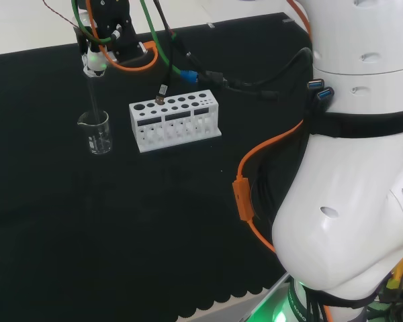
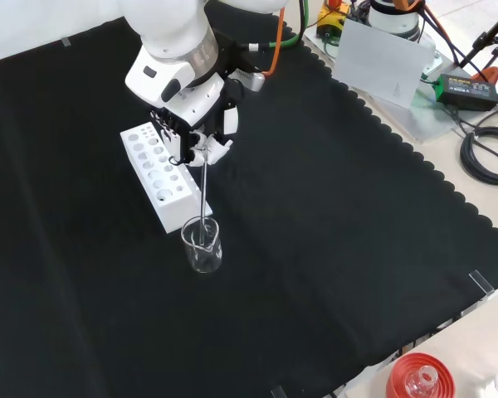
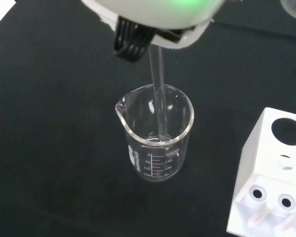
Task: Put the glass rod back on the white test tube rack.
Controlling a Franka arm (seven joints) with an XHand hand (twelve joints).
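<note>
A clear glass rod hangs upright from my hand, whose fingers are curled round its top end. Its lower end reaches down inside a small clear beaker on the black cloth. The white test tube rack stands right beside the beaker, to its right in the head view and behind it to the left in the front view. Its holes look empty.
Orange and green cables loop up through the air from the hand. The arm's big white links stand at the head view's right. A red ribbed stand with a flask sits at the bench's near edge in the front view.
</note>
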